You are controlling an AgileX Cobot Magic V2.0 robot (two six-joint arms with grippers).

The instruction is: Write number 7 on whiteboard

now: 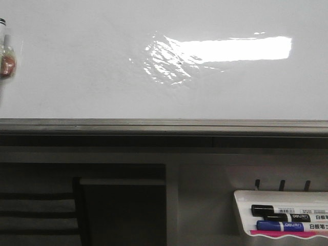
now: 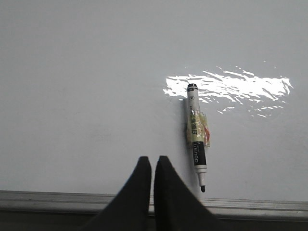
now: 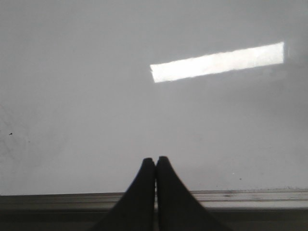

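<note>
The whiteboard (image 1: 77, 66) fills the front view, glossy white with a bright rectangular reflection and a grey edge rail (image 1: 164, 125). No number 7 shows on it in any view. An uncapped marker (image 2: 197, 137) with yellow tape round its barrel lies on the board, tip toward the rail; it also shows at the left edge of the front view (image 1: 6, 54). My left gripper (image 2: 152, 160) is shut and empty, just beside the marker near the rail. My right gripper (image 3: 155, 160) is shut and empty over bare board (image 3: 96, 96) near the rail. Neither gripper shows in the front view.
A white marker tray (image 1: 241, 215) hangs below the rail at the front right, holding two black markers (image 1: 279, 210) and a blue marker (image 1: 289, 226). Three hooks (image 1: 282, 183) stand above it. A dark shelf recess (image 1: 123, 210) lies below left.
</note>
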